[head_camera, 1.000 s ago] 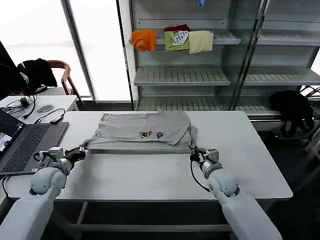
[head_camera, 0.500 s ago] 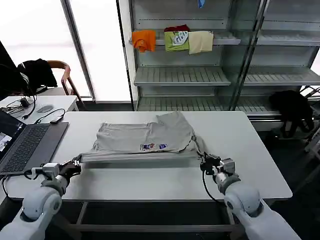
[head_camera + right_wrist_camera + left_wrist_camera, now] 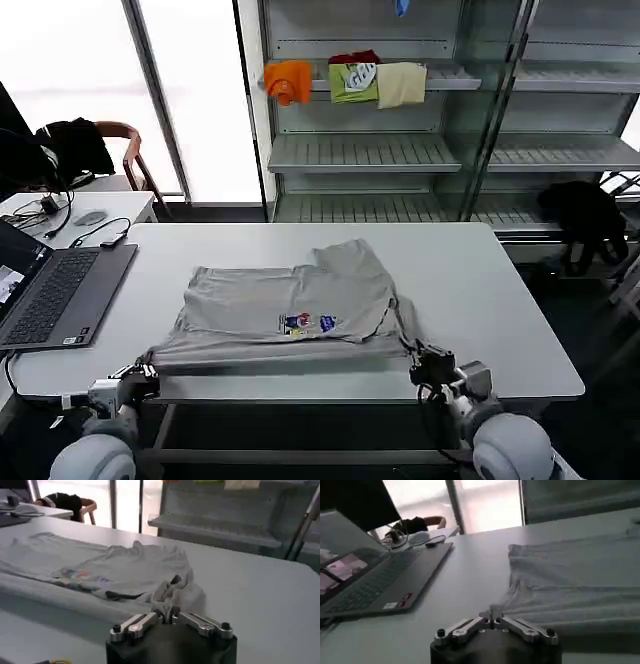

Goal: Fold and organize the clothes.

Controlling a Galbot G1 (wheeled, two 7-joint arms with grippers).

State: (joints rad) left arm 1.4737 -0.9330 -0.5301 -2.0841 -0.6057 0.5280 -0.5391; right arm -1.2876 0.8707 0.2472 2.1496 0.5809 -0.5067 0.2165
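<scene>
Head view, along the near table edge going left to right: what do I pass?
Laptop → left gripper, shut on the shirt's corner → grey shirt → right gripper, shut on the other corner → bare table.

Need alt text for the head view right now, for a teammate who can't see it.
Both grippers, left and right, pinch the near corners of a grey shirt at the white table's front edge; a laptop sits to the left.

The head view looks forward and down over the table; both wrist views sit low and close, sharing the shirt.
</scene>
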